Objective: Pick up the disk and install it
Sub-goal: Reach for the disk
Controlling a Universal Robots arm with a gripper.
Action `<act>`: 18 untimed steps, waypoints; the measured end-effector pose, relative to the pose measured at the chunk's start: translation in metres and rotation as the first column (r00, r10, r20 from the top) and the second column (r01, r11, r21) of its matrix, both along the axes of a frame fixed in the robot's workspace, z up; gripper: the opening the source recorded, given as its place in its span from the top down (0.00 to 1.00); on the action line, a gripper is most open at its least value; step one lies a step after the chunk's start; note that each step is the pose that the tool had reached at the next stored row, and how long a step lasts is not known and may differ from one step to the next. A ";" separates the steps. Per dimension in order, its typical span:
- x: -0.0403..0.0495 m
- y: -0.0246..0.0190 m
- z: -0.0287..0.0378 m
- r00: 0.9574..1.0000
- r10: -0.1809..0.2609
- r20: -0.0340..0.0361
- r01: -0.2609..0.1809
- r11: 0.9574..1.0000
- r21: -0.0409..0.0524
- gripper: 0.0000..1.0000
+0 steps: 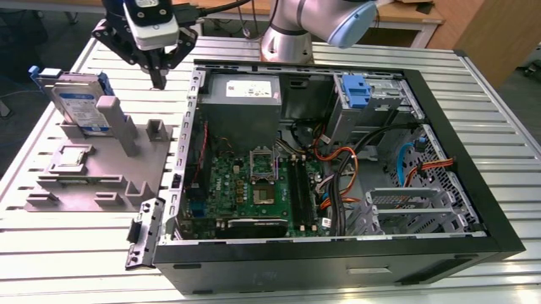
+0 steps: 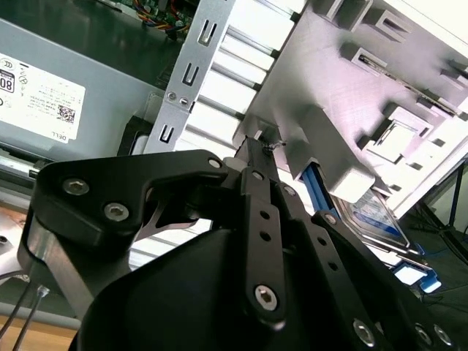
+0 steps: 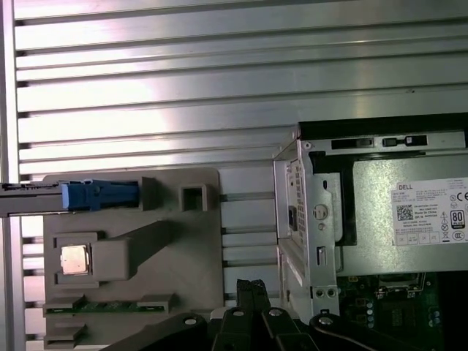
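At the exterior view's left, the slatted metal surface (image 1: 50, 253) carries a grey fixture block (image 1: 101, 171). The disk (image 1: 78, 104) stands on edge in a slot at the block's far left corner, tilted, its label facing the near side and its blue rails visible at the top. A grey post (image 1: 118, 126) stands just in front of it. In the second wrist view the disk (image 2: 373, 216) sits behind that post, and in the first wrist view it (image 3: 95, 196) is seen edge-on. A small square chip (image 1: 72, 157) lies flat in a recess nearer on the same block. To the right of the disk and apart from it, the gripper (image 1: 159, 81) points downward over the block's far right corner, just beside the left wall of the computer case (image 1: 498, 234). The gripper is clenched with its tips pressed together and nothing between them, as both wrist views confirm (image 2: 259, 142) (image 3: 249, 287). The tips do not touch the block. Further right, the open case shows a power supply (image 1: 241, 95) at the far side, a green motherboard (image 1: 253, 190) nearer, and an upright blue latch (image 1: 356, 92) to the far right.
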State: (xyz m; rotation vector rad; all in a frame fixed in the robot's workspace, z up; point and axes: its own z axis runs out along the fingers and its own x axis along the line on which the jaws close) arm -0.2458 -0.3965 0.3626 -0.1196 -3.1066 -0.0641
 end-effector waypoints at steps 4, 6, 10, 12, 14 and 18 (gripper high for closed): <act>-0.0014 0.0000 -0.0003 1.000 0.000 0.000 0.000 1.000 0.000 0.90; -0.0018 0.0000 -0.0003 1.000 0.000 0.000 0.000 1.000 0.000 0.90; -0.0025 0.0000 -0.0005 1.000 0.000 0.000 0.000 1.000 0.000 0.90; -0.0029 0.0000 -0.0007 1.000 0.000 0.000 0.000 1.000 0.000 0.90; -0.0035 0.0000 -0.0007 1.000 0.000 0.000 0.000 1.000 0.000 0.90; -0.0048 0.0000 -0.0011 1.000 0.000 0.000 0.000 1.000 0.000 0.90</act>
